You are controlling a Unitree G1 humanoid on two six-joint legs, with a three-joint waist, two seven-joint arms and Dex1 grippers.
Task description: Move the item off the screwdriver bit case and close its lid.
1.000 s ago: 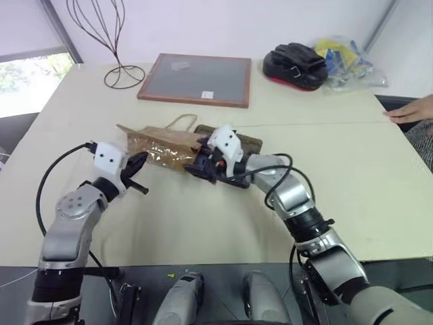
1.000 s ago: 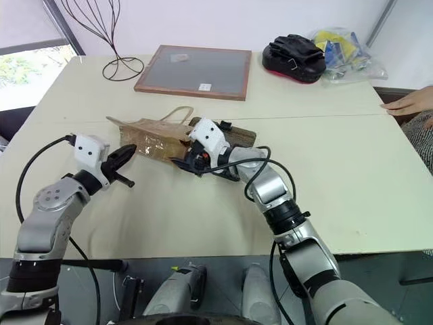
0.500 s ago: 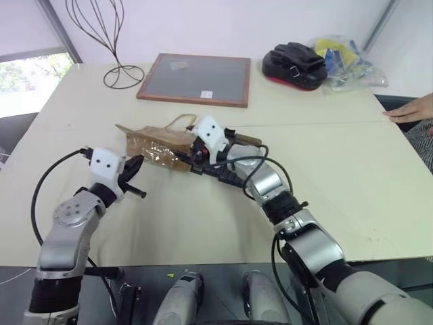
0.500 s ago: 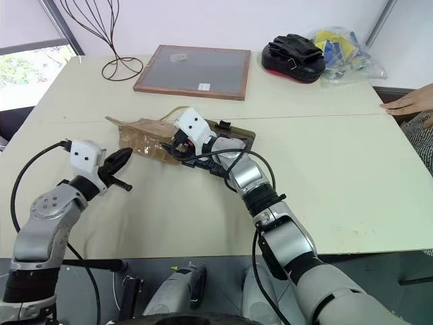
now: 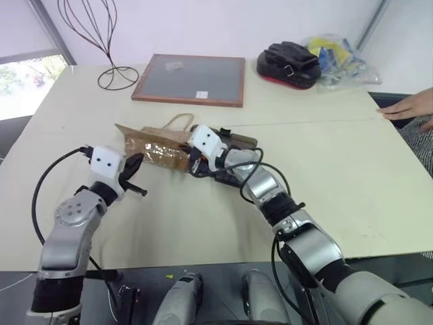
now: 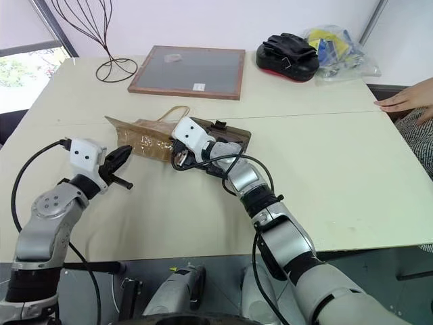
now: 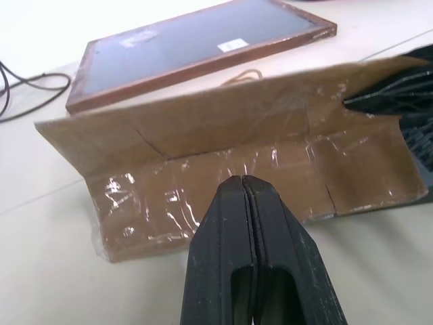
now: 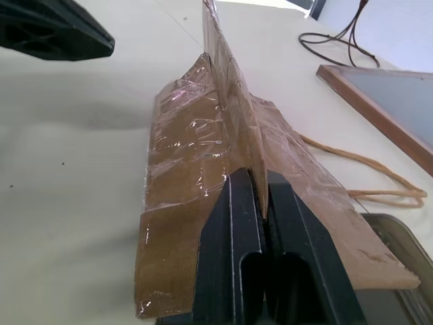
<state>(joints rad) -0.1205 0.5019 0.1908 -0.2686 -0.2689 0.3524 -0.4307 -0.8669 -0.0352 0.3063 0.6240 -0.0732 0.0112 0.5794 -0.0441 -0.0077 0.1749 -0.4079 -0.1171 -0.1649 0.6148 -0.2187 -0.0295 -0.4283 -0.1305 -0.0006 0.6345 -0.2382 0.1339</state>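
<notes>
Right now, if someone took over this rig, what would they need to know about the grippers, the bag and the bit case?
Right gripper: shut on a raised fold of the brown paper bag, at the bag's end that lies over the case.
Left gripper: shut, empty, level, just short of the bag's near side, not touching.
Screwdriver bit case: on the table, open; its far end shows past the right wrist, the bag still covers its other end.
Done: bag gripped.
Left: pull the bag clear of the case, set it down on the table, then close the lid.

Paper bag (image 5: 154, 147) overlaps case (image 5: 233, 145); framed board (image 5: 191, 80) behind.
</notes>
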